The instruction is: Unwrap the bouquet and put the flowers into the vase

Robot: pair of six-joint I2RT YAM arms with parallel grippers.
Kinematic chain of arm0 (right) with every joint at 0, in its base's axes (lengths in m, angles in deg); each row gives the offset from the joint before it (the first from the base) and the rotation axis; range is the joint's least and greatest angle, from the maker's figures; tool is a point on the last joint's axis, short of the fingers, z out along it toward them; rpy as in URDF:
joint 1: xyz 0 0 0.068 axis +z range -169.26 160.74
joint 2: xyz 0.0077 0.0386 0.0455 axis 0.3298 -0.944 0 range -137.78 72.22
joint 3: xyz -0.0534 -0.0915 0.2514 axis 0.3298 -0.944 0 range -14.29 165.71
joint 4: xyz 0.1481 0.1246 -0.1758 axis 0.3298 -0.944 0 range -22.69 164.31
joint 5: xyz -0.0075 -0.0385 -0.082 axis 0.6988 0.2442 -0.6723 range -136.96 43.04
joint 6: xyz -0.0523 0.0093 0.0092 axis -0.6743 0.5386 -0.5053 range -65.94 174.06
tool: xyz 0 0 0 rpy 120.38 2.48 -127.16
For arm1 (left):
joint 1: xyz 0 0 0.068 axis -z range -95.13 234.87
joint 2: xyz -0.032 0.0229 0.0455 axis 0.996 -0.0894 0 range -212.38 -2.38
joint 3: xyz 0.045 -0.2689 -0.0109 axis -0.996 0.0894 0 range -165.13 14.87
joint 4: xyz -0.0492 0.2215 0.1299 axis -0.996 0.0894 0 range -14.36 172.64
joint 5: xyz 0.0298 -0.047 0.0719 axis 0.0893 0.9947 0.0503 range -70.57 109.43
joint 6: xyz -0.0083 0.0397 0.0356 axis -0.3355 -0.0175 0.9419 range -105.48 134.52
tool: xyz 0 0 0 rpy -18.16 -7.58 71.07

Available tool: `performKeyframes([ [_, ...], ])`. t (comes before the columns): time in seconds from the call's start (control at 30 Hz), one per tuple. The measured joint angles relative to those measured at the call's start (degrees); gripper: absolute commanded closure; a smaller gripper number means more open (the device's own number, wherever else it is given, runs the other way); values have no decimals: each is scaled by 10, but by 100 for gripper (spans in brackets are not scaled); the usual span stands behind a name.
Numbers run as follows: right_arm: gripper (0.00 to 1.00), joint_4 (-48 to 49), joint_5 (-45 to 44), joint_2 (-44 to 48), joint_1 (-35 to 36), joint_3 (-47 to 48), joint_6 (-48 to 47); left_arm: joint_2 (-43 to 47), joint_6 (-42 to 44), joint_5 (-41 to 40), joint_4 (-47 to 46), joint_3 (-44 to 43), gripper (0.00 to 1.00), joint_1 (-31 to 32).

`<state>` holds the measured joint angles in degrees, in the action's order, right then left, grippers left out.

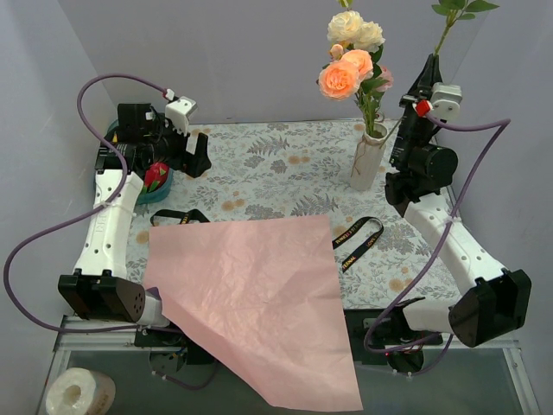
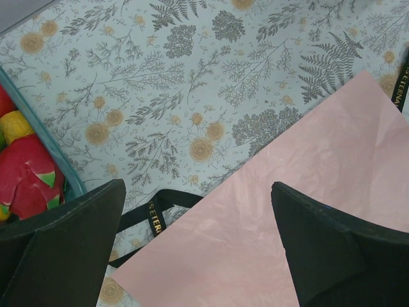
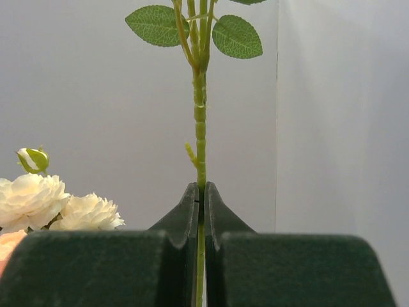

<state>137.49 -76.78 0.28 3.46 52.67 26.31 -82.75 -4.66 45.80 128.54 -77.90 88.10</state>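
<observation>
The paper (image 1: 259, 303) lies flat at the near edge of the table (image 1: 276, 164). My left end effector (image 2: 197, 192) hangs released near the far left corner. By the far right corner the vase (image 1: 367, 160) holds flowers (image 1: 350, 60); my right end effector (image 3: 201, 188) grasps one leafy stem (image 3: 200, 121) beside them.

Cream vase (image 1: 366, 161) upright far right, roses (image 1: 349, 60) in it, leafy stem (image 3: 200, 121) held upright, seemingly beside them

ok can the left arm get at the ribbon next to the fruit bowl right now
Probably yes. The left gripper is open and empty, and the ribbon lies on the table just ahead of it. Part of it runs under the paper, but the loop is bare.
</observation>
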Motion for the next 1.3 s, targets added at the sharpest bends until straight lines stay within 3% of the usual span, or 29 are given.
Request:
performKeyframes([
  [0.5,99,90,25,-89,-27,10,-13,-12,31,15,9,5,2,0],
  [1.3,99,103,30,-97,-39,-31,13,-64,70,40,45,-24,2,0],
])
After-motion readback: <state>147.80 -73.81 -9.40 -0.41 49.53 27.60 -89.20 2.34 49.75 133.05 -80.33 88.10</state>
